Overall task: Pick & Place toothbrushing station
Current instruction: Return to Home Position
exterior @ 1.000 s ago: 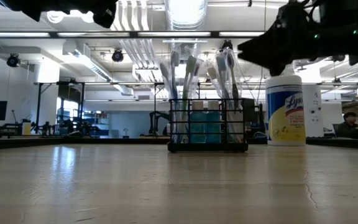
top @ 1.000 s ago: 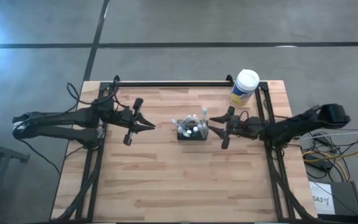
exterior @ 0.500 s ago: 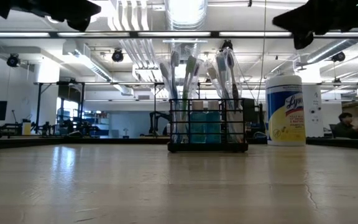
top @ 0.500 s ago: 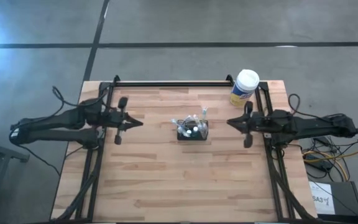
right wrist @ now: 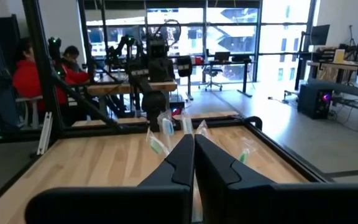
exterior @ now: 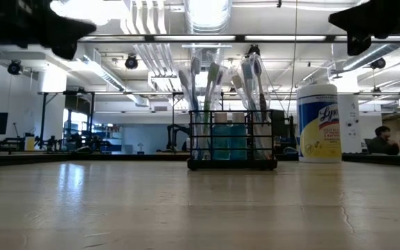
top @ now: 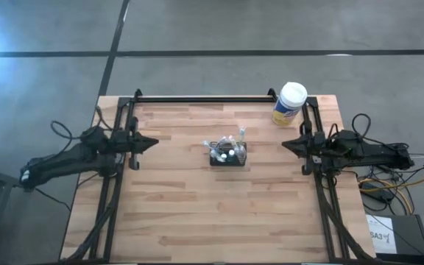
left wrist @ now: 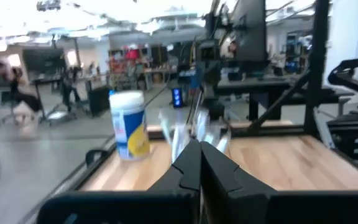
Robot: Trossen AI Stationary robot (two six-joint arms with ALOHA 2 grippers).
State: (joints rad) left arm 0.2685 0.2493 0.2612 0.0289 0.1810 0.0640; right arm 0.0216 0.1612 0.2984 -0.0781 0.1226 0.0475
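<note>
Homing step: left gripper (top: 156, 141) and right gripper (top: 284, 144) hang over opposite sides of the table (top: 197, 213), both clenched on nothing.
Station: toothbrushing station (top: 228, 154) stands mid-table, toothbrushes (exterior: 209, 87) upright inside, well apart from both grippers.
Risk: right arm passes near the wipes canister (top: 289, 103); a wide sweep could topple it.
Change: both arms sit farther outward than half a second ago; station unmoved.

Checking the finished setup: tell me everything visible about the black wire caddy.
The black wire caddy is a low rectangular basket of thin dark wire with open grid walls. It stands upright near the middle of the wooden table, holding several toothbrushes that lean, heads up, above its rim. Nothing else touches it; the left gripper and right gripper sit apart at the sides.
</note>
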